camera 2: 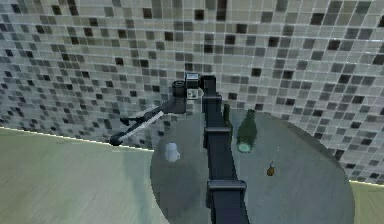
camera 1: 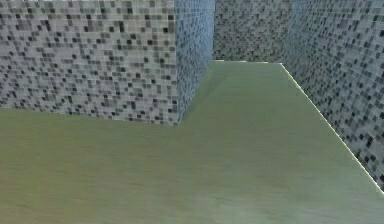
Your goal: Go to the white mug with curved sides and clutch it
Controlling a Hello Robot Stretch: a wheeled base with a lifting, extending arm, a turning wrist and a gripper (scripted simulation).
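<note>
In the arm side view a small white cup-like thing (camera 2: 172,152) stands near the left edge of a round grey table (camera 2: 300,185). The dark arm bar rises from the bottom edge across the table. At its far end the gripper (camera 2: 120,135) reaches out to the left, with its thin fingers (camera 2: 145,120) past the table's edge and up and left of the white thing. Behind the fingertips there is bare mosaic wall, so the gripper holds nothing.
A dark green bottle (camera 2: 246,133) and a small brown thing (camera 2: 270,168) stand on the table right of the arm. A black, grey and white mosaic wall (camera 2: 80,60) runs behind. In the forward view a mosaic wall block (camera 1: 90,55) stands left, with green floor (camera 1: 230,130) leading past it.
</note>
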